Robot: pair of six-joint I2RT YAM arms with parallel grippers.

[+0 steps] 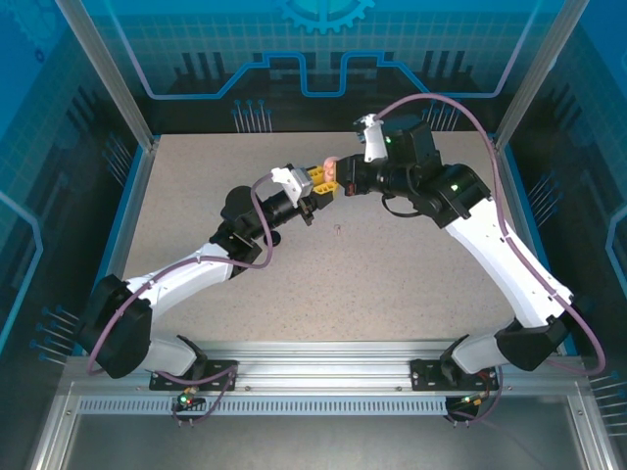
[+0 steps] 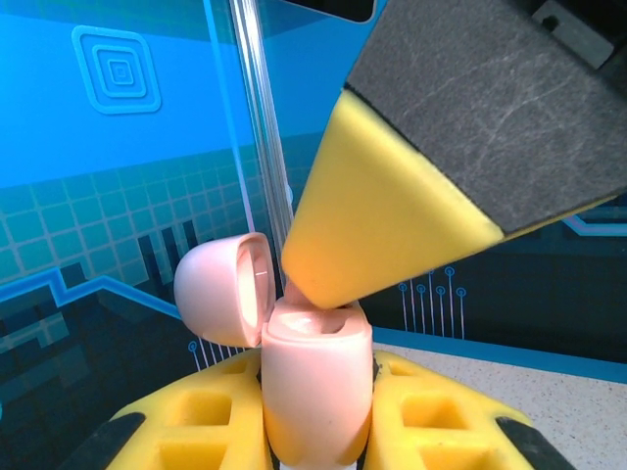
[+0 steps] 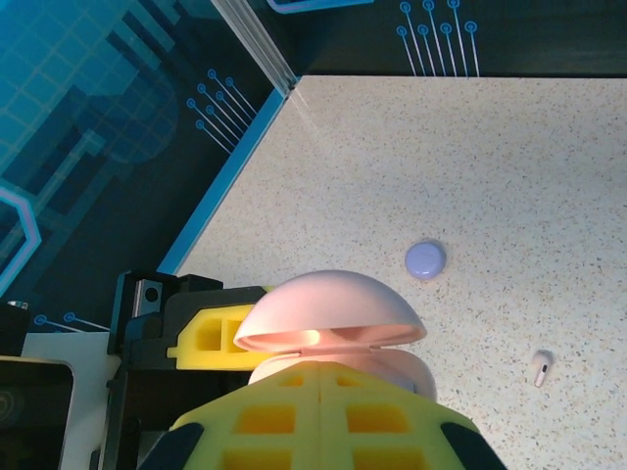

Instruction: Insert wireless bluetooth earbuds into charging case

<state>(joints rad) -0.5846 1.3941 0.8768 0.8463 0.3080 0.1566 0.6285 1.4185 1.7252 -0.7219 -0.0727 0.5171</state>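
Case: the pink charging case (image 2: 313, 377) is open and upright, and it sits gripped between two yellow fingers (image 2: 206, 411).
Lid: the lid (image 2: 220, 289) is swung back on its hinge, leaning left in the left wrist view. From the right wrist it domes over the opening like a cap.
Left gripper: the left gripper (image 1: 319, 184) is clamped on the lower half of the case, one finger on each side, over the far middle of the table (image 1: 411, 274).
Right gripper: the right gripper (image 3: 323, 401) has its fingers pressed together. Its yellow tip is right at the rim of the case's open mouth. I cannot tell whether anything is pinched between the pads.
Earbud: one pale earbud (image 3: 541, 367) lies loose on the speckled table, well apart from the case.
Lavender case: a lavender round case (image 3: 426, 259) rests closed on the table beyond the pink lid, near the loose earbud but not touching it.
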